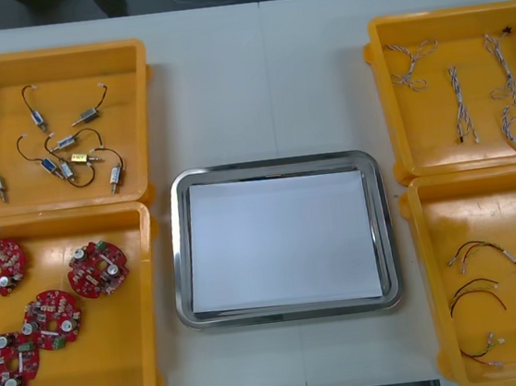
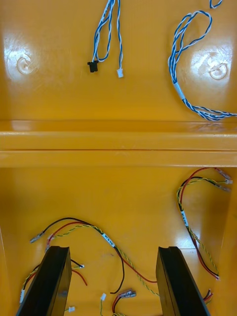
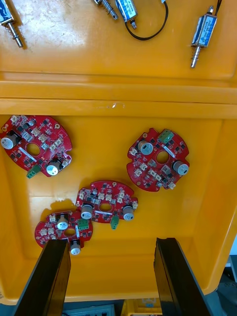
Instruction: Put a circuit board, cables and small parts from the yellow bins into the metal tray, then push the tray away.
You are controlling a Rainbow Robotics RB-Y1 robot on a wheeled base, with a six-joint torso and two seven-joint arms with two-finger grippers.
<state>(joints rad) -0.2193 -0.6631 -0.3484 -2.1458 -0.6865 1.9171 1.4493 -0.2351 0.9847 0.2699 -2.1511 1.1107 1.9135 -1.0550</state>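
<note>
The metal tray (image 1: 180,258) sits between the bins, white inside and with nothing in it, so the task looks to be at its first pick, most likely a board.

The left gripper (image 3: 111,279) is the arm for that. It hangs over the near yellow bin on the left (image 1: 102,378), fingers well apart and holding nothing. Four round red circuit boards lie flat on the bin floor ahead of them.

- The nearest board (image 3: 64,229) lies just beyond one fingertip, off to that finger's side and not in line with the gap.
- The second board (image 3: 106,201) is a little farther out but close to the gap's midline. It touches the nearest board and may overlap it — the wrist view does not settle which lies on top.
- The other two boards (image 3: 159,159) (image 3: 35,145) lie apart from the rest, nearer the wall shared with the bin of small metal parts (image 3: 203,29).

Being round, the boards have no long axis to match, so the fingers need only straddle a rim. The lone board nearer the tray side looks the cleanest pick, though it asks for the longer reach forward.

The right gripper (image 2: 113,281) waits over the near right bin (image 1: 484,214), fingers also spread, with red and yellow cables (image 2: 108,242) on the floor between and ahead of them.
</note>
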